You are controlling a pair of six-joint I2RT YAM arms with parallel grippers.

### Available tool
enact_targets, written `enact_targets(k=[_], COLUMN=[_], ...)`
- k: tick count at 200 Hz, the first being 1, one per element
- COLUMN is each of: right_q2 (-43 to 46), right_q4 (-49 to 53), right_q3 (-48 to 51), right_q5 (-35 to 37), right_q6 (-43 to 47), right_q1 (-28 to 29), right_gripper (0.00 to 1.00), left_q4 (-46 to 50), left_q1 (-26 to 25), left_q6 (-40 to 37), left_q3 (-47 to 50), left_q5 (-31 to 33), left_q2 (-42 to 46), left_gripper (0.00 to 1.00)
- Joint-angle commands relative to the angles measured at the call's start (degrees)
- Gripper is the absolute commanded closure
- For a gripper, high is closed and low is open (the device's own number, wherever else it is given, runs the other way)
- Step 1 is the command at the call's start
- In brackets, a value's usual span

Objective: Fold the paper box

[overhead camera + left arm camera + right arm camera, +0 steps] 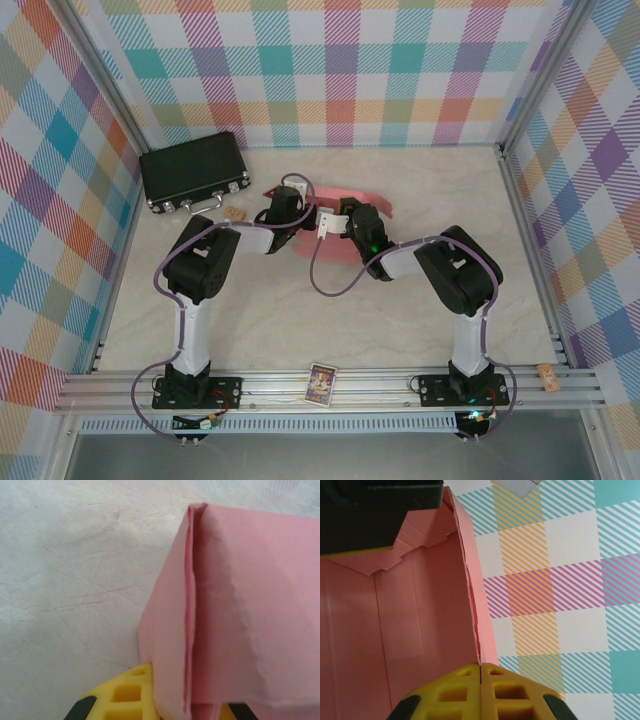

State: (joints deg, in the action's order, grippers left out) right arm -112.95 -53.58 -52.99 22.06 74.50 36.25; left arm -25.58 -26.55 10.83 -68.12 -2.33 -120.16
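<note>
You have left gripper [182, 706] and right gripper [480, 680] each clamped on the paper box [375, 205] toward the table's [300, 330] far edge; near-edge card [321, 383] print unreadable.

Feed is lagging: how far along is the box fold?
Done: box walls are raised, one doubled over. In hand: left gripper and right gripper each pinch a wall. Left: notched flap untucked, box open.

Matt thin-card paper box [240, 605], faintly creased — yellow plastic jaws, black case [193, 170], shiny metal latches [163, 207]
</note>
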Motion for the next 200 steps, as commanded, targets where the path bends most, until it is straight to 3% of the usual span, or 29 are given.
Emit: enact_targets(k=[1, 59, 85, 127, 150, 176, 200], right_q2=[-0.6, 2.8, 7.7, 21.2, 26.4, 28.4, 28.4], right_q4=[-0.2, -2.5, 0.3, 23.7, 31.3, 42.9, 47.6], right_q3=[0.2, 3.3, 5.5, 4.9, 3.7, -0.9, -3.2], right_q5=[-0.3, 1.8, 2.4, -1.9, -4.6, -10.2, -17.4], right_q6=[-2.5, -5.3, -9.7, -28.6, -37.3, -49.2, -57.6], right_q1=[0.8, 1.8, 2.9, 3.4, 2.8, -2.3, -8.5], right_gripper=[0.87, 0.43, 0.33, 0.29, 0.28, 0.28, 0.29], left_q4=[0.7, 3.0, 4.2, 7.0, 8.9, 11.1, 13.1], left_q1=[-0.6, -0.7, -0.7, -0.9, -1.2, -1.9, -2.5], left_q6=[-0.8, -2.9, -3.6, -4.0, -4.6, -4.9, -5.6], left_q3=[2.0, 6.2, 8.1, 10.7, 11.9, 13.5, 14.4], left_q5=[1.2, 6.4, 8.6, 11.0, 12.6, 13.5, 14.6], left_q2=[3.7, 8.0, 9.7, 13.1, 14.9, 17.3, 19.5], left_gripper=[0.96, 0.97, 0.97, 0.98, 0.98, 0.98, 0.98])
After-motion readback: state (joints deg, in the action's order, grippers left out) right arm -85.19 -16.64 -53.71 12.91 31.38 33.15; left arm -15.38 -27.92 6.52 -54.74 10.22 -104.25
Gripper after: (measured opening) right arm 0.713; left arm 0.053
